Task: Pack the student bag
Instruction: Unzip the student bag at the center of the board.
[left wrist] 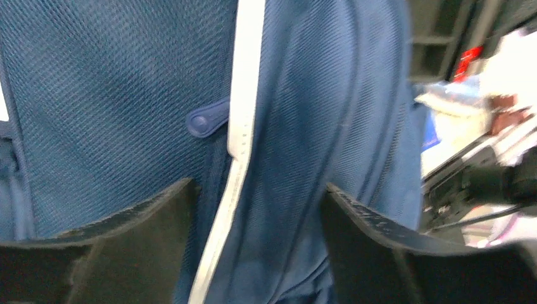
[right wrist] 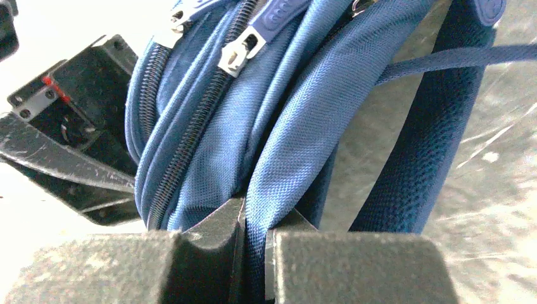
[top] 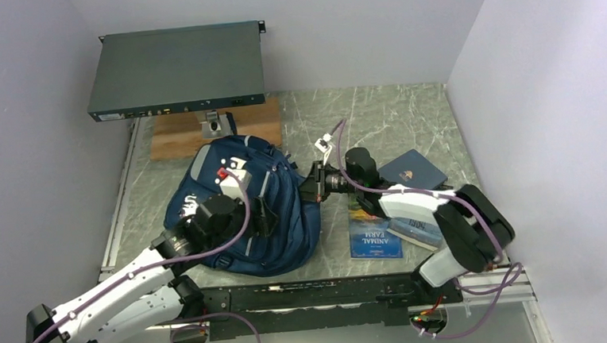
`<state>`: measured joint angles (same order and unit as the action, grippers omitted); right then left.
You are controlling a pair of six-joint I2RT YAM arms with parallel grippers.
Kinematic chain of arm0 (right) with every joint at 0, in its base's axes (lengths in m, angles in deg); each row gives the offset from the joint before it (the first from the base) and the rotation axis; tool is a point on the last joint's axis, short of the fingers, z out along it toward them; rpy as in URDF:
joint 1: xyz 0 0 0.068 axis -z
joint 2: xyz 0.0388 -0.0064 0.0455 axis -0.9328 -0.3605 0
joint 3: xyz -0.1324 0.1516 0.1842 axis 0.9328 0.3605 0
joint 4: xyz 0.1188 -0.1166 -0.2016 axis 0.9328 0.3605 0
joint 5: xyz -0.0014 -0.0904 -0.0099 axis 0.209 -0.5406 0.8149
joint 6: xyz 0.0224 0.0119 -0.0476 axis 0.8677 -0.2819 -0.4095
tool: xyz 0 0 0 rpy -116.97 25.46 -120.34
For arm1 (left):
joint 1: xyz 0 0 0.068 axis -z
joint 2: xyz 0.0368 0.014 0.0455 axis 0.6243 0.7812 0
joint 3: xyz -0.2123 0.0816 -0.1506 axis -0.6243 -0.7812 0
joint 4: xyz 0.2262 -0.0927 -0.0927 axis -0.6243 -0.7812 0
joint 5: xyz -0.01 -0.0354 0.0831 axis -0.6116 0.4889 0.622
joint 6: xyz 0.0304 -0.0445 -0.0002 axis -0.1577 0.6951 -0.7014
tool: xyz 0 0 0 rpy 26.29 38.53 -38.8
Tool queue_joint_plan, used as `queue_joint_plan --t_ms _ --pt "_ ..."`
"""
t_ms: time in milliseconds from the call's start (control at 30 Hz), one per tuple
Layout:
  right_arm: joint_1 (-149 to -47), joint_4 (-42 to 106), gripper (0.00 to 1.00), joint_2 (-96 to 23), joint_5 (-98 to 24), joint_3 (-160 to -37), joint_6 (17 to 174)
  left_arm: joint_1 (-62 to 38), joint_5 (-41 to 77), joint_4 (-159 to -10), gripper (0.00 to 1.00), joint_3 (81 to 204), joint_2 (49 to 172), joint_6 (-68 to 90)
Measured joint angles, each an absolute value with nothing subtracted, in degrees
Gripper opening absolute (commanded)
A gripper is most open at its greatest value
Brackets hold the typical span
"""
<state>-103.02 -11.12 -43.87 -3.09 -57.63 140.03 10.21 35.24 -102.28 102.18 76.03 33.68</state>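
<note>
Fingers (right wrist: 354, 266) of the right gripper (right wrist: 255, 225) are clamped shut on a fold at the right edge of the student bag (top: 287, 220), which lies flat on the table (top: 408, 117). Over the bag's front, the left gripper (left wrist: 258, 185) stands open, holding nothing, a grey stripe (left wrist: 244, 76) running between its fingers. Behind the bag, a grey metal box (top: 175, 68) sits above a wooden board (top: 175, 138); books (top: 374, 237) lie to its right.

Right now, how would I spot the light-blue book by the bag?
Find the big navy-blue fabric backpack mid-table. Just right of its near corner lies a flat light-blue paperback. Unlike the dark-navy book farther back, its cover reads ANIMAL FARM.
</note>
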Motion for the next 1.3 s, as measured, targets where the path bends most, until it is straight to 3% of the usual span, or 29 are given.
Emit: queue_joint_plan --t_ms 33,67,333,600,967,1033,1200,1267,1300 --pt "-103.6 -6.8 0.0 -42.3 -4.3 -59.1 135.2 10.2 34.9 -105.1 0.98 103.5 77.2 34.2" --pt "-104.6 -1.2 0.0 -40.3 -6.3 -60.7 129.0 10.2 34.4 -108.0 0.99 105.0 78.6 34.9" --pt "-108.2 14.0 0.0 -33.1 -18.0 -63.5 101.0 10.2 34.4 -120.3 1.0 119.6 80.6 39.9" --pt "-113.7 17.2 0.0 -30.3 -29.0 -62.7 91.7 8.0 41.6 -126.6 1.0 143.8 94.6 48.9" --pt "-117.0 18.8 0.0 -28.4 -34.7 -62.7 90.0 7.3 45.0 -133.6 0.99 146.6 113.3 48.8" --pt "-117.4 19.1 0.0 -28.1 -35.5 -62.7 90.0 7.5 45.9 -133.3 0.86 146.0 113.2 48.6" --pt "-118.1 20.6 0.0 -27.8 -37.2 -62.7 90.7 8.4 47.1 -126.3 0.37 139.1 109.3 48.9" --pt "-118.3 21.1 0.0 -27.8 -37.2 -62.7 91.9 8.5 46.8 -122.1 0.07 135.0 106.0 48.7" --pt "-118.4 21.1 0.0 -27.8 -37.1 -62.7 92.6 8.5 46.8 -119.9 0.0 132.4 103.6 48.3"
